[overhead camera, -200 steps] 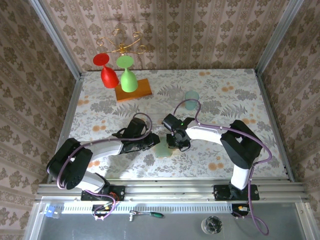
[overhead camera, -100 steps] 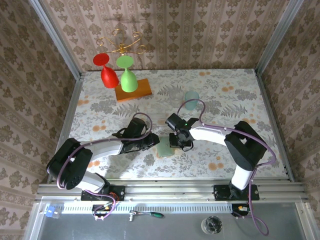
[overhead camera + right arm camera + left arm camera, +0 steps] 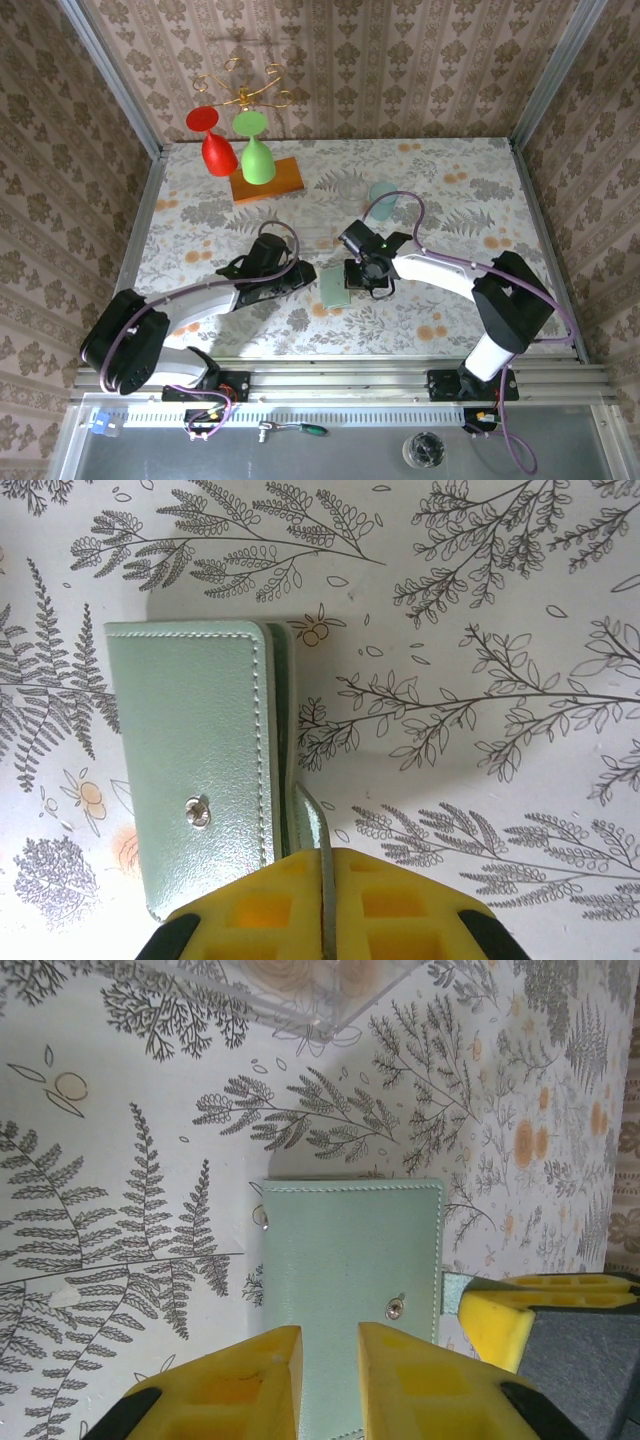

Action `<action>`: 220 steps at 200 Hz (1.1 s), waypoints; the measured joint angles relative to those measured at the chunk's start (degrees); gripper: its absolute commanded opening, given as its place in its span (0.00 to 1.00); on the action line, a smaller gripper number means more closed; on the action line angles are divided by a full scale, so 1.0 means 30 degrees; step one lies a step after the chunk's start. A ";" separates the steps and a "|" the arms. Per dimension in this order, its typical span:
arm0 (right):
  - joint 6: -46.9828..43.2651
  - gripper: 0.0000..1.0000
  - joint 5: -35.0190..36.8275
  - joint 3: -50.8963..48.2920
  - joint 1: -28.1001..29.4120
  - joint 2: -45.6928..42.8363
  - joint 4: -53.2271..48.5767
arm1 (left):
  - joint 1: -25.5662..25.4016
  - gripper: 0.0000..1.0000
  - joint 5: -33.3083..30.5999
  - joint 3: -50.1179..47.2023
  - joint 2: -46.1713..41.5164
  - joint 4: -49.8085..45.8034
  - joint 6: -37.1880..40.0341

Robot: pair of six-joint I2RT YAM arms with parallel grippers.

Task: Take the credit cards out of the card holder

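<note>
The card holder (image 3: 335,288) is a sage-green wallet lying shut and flat on the patterned table, its snap stud facing up. My left gripper (image 3: 303,278) hovers over its left edge; in the left wrist view the yellow fingers (image 3: 250,1385) stand a little apart above the card holder (image 3: 350,1250), pinching nothing. My right gripper (image 3: 366,282) is at the holder's right side. In the right wrist view this gripper (image 3: 325,875) is shut on a thin green tab (image 3: 308,815) sticking out from the card holder (image 3: 190,770). The credit cards are hidden.
An orange wooden board (image 3: 266,180) at the back left carries a red glass (image 3: 218,152) and a green glass (image 3: 258,158) under a gold rack. A pale teal cup (image 3: 382,194) stands behind the right arm. Metal rails edge the table.
My right gripper has closed on the holder's tab and shifted slightly right. The left arm has risen a little, and the holder has turned slightly.
</note>
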 measured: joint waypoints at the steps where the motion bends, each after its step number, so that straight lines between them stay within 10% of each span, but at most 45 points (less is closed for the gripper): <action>1: 0.0000 0.00 0.0000 0.0000 0.0000 -0.0015 -0.0015 | 0.0000 0.23 -0.0015 0.0000 -0.0022 -0.0022 0.0000; 220: -0.2433 0.00 -0.2601 0.1683 0.1472 -0.0882 0.0342 | 0.0131 0.22 -0.0794 -0.0007 -0.2375 -0.0539 0.0656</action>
